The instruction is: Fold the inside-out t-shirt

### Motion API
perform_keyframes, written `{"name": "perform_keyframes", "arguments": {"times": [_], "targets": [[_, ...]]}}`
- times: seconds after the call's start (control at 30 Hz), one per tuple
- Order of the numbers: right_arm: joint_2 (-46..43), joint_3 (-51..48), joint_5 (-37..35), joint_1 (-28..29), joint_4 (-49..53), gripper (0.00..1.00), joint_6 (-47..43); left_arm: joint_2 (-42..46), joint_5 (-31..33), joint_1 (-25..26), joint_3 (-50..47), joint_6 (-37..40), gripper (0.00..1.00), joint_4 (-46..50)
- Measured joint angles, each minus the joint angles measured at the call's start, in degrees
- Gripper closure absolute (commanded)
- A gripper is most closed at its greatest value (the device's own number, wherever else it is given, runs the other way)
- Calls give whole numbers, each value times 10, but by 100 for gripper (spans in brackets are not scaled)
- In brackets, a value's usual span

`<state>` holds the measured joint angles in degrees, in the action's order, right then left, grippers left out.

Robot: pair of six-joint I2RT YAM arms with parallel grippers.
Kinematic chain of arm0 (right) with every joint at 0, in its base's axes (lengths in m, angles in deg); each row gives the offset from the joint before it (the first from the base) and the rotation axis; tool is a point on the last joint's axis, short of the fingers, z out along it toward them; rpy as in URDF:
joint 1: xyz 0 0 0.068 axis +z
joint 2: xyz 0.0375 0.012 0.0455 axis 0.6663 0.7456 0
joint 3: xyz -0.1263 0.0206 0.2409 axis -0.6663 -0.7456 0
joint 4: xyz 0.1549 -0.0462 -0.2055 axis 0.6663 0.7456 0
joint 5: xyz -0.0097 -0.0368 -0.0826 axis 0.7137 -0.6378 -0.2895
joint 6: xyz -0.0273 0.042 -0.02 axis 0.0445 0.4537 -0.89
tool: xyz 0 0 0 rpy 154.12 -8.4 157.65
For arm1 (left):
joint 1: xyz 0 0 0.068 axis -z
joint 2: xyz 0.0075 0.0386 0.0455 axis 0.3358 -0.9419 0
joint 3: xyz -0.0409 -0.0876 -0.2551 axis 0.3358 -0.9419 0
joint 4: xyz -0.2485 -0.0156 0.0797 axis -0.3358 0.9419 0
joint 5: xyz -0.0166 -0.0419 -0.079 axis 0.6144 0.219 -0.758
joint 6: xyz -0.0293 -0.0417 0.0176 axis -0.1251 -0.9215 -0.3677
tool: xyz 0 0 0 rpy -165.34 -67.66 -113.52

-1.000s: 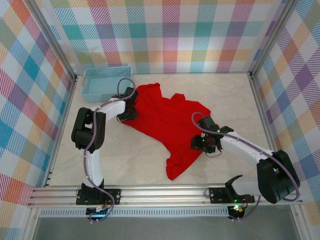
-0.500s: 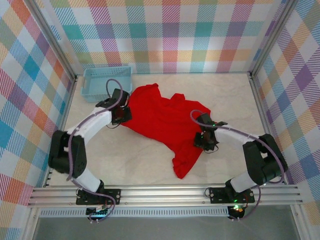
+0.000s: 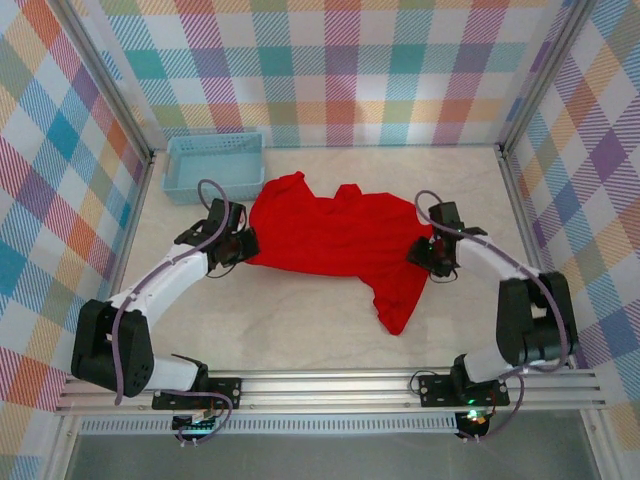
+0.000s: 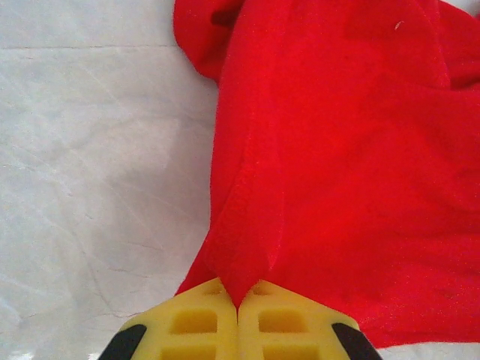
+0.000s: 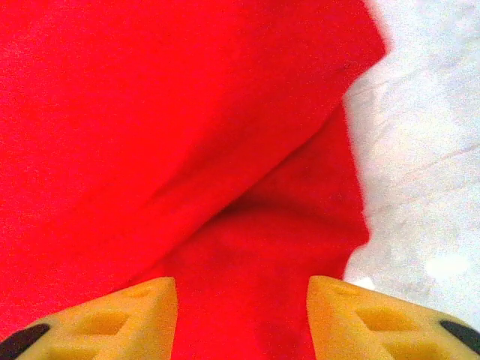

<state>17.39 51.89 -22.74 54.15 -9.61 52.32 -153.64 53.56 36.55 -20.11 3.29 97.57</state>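
The left gripper [image 4: 238, 301] is pinched tight on a ridge of the inside-out t-shirt [image 3: 335, 235] at its left edge. The right gripper [image 5: 241, 292] stands with its yellow fingers [image 5: 135, 307] apart over the cloth at the shirt's right edge. The shirt lies spread across the middle of the table [image 3: 290, 330], one tail trailing toward the near side. A light-blue basket [image 3: 190, 170] sits in the far left corner, near the shirt.
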Motion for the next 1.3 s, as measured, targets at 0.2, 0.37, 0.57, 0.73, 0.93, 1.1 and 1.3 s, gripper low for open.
{"name": "perform_keyframes", "arguments": {"times": [0.2,0.37,0.57,0.73,0.93,1.1,1.3], "targets": [[-89,-5,-41,151,75,47,8,-37,1,0,0,-7,67,-6],[-89,-43,-63,218,122,49,43,-49,17,0,0,-7,59,4],[-86,-63,-88,238,144,53,66,-57,31,0,0,-7,56,14],[-58,-63,-93,266,138,55,70,-67,38,0,-1,-8,52,20],[-27,-55,-111,270,126,61,70,-95,52,0,-3,-8,52,22],[-5,-34,-134,270,115,63,70,-117,60,0,-3,-7,51,22],[19,-11,-159,270,110,75,64,-133,74,0,-3,-8,52,24]]}}
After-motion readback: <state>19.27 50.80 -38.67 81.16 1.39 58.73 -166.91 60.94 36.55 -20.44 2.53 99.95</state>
